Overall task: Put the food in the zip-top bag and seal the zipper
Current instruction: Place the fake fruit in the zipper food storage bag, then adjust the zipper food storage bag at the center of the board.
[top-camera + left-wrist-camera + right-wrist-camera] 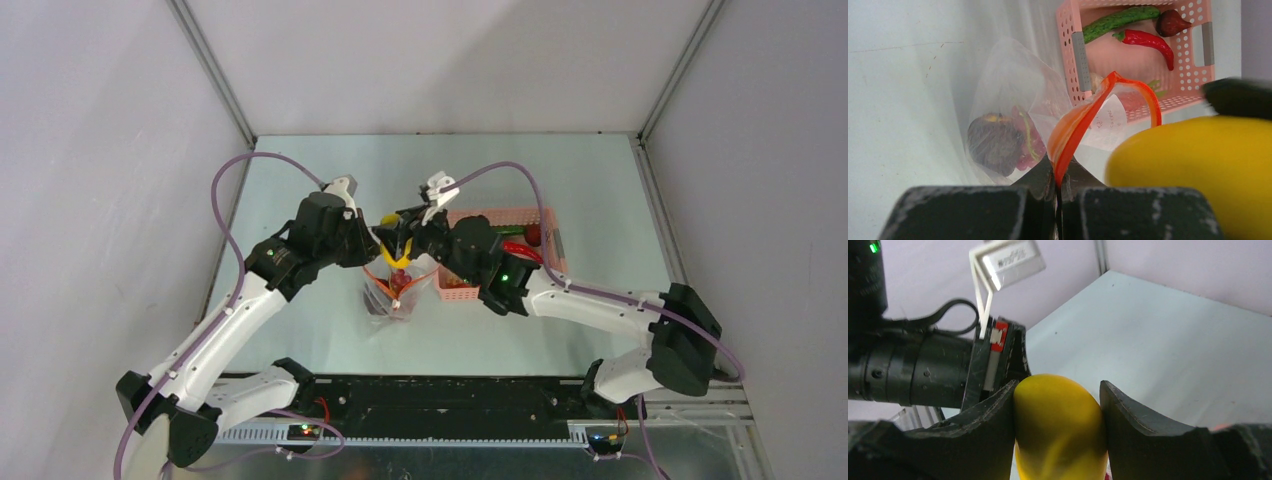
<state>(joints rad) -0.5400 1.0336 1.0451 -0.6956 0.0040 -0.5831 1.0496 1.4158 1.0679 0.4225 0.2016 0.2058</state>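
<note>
Left gripper (1057, 175), closest to its wrist camera: its 2 dark fingers (1035, 177) are pressed together on the orange-red zipper (1083, 117), pinching the strip where its 2 sides meet. From this pinch the zipper rises and loops open toward the right, so the mouth of the clear zip-top bag (1008, 85) gapes. A white label (1110, 117) shows through the plastic just under the loop. Inside the bag, at its left, lie a dark round fruit (993, 142) and a reddish piece (1025, 145) touching it, blurred by the crinkled film.

Right gripper (1058, 390): clamped on both sides of the yellow fruit (1060, 430), which stands upright between the fingers, just right of the bag's mouth in the left wrist view.

Beyond the bag, on the table (560, 180), the pink mesh basket (1193, 75) holds a long green pod (1118, 20), a red chili (1148, 40) and a dark red pointed piece (1172, 22). From above, the bag sits mid-table between both grippers, the basket just beside it on the right.
</note>
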